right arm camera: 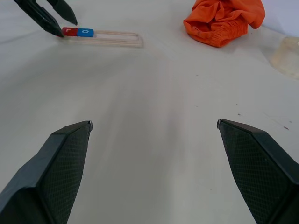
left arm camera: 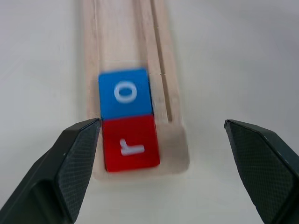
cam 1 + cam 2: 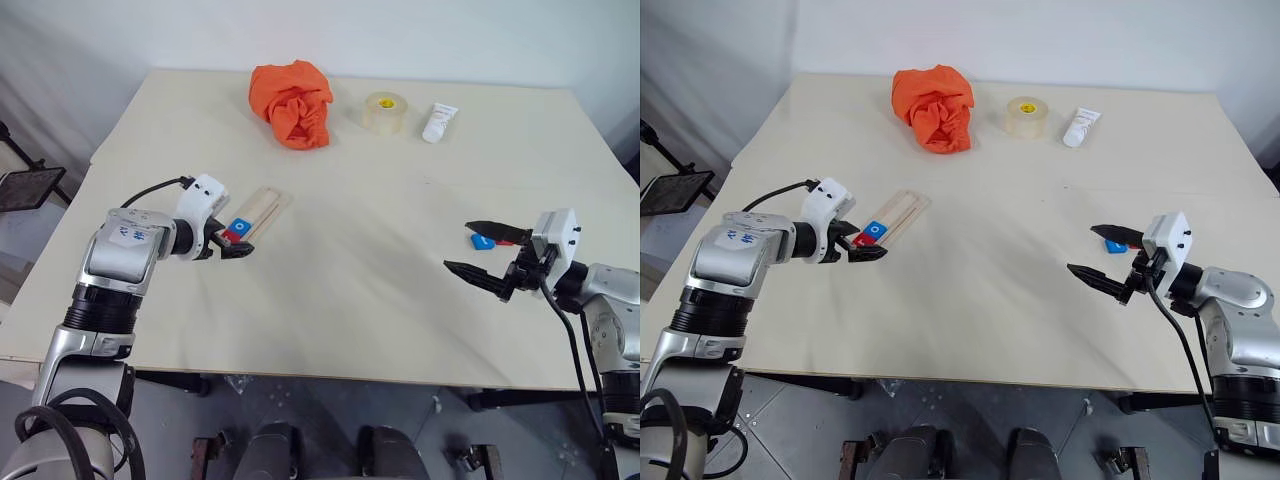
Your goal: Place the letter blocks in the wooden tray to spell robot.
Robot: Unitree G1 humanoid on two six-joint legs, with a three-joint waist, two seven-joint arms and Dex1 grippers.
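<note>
The wooden tray [image 3: 262, 208] lies slantwise on the table's left half. At its near end sit two letter blocks side by side: a red "r" [image 2: 131, 142] at the very end and a blue "o" [image 2: 125, 93] touching it. My left gripper [image 3: 235, 243] hovers open just off that end, its fingers astride the red block and holding nothing. On the right, my right gripper [image 3: 458, 245] is open and empty above the table. A blue letter block [image 3: 483, 241] lies on the table just behind its far finger, partly hidden.
A crumpled orange cloth [image 3: 292, 102], a clear tape roll [image 3: 384, 111] and a white tube [image 3: 439, 123] lie along the table's far side. A black stand [image 3: 28, 187] is off the table's left edge.
</note>
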